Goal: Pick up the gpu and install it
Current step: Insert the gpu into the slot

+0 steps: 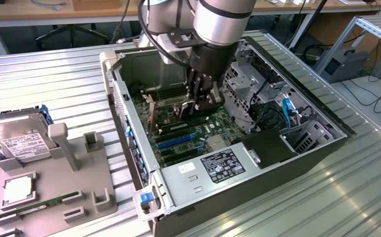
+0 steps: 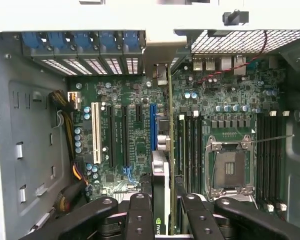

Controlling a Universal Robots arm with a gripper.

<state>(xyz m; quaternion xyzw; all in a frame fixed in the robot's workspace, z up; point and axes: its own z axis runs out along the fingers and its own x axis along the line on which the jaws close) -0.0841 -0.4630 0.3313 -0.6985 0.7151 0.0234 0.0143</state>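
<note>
The gripper point(image 1: 200, 101) is down inside the open computer case point(image 1: 128, 123). Its fingers point(image 2: 140, 217) are drawn in narrow and clamp the gpu point(image 2: 161, 190), one on either side of the card. The gpu stands on edge between them and reaches out past the fingertips over the motherboard point(image 2: 130, 150), just beside the blue slot point(image 2: 153, 127). I can't tell if it's seated.

The gpu point(image 2: 161, 192), a thin black card with a silver bracket at one end, is held upright and seen edge-on inside the case point(image 2: 20, 150). It is stood over the motherboard point(image 2: 135, 100), just beside the blue slot point(image 2: 152, 125).
</note>
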